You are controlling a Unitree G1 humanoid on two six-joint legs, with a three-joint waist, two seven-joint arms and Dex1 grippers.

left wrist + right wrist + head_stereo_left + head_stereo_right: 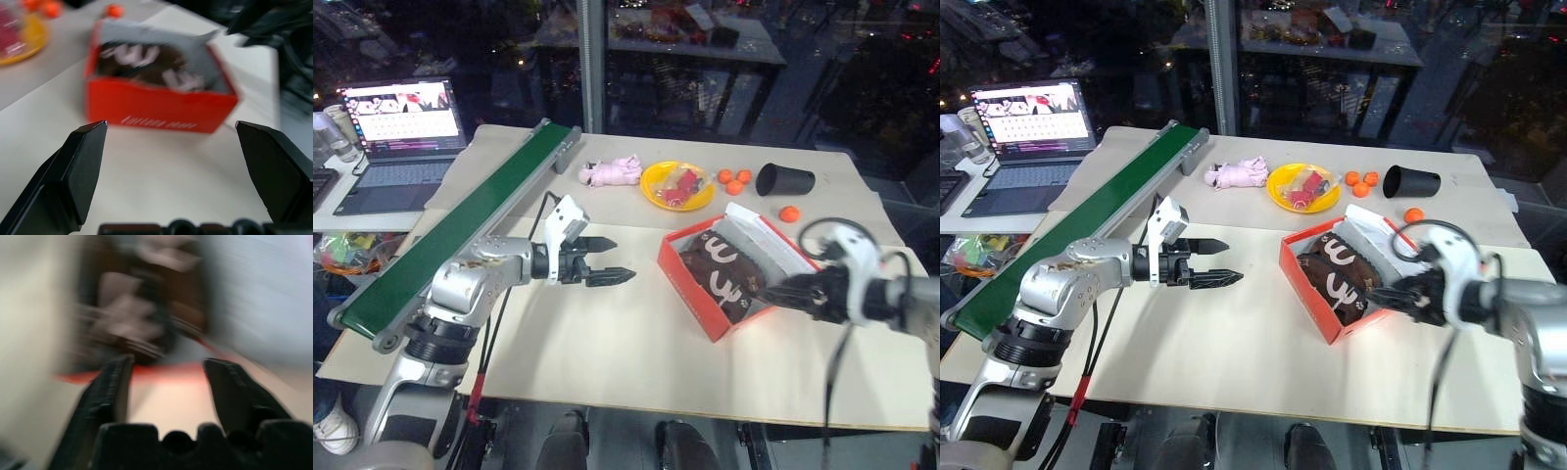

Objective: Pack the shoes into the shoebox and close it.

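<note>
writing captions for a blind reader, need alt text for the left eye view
A red shoebox sits open on a table with two brown shoes inside. The left gripper, jaws open, points at it from the left; the right gripper is at its right edge. Behind are a yellow plate, pink toy, orange balls and black cup.

White lettering runs along the shoebox (pixel 161 110) front wall, too blurred for me to read.
</note>
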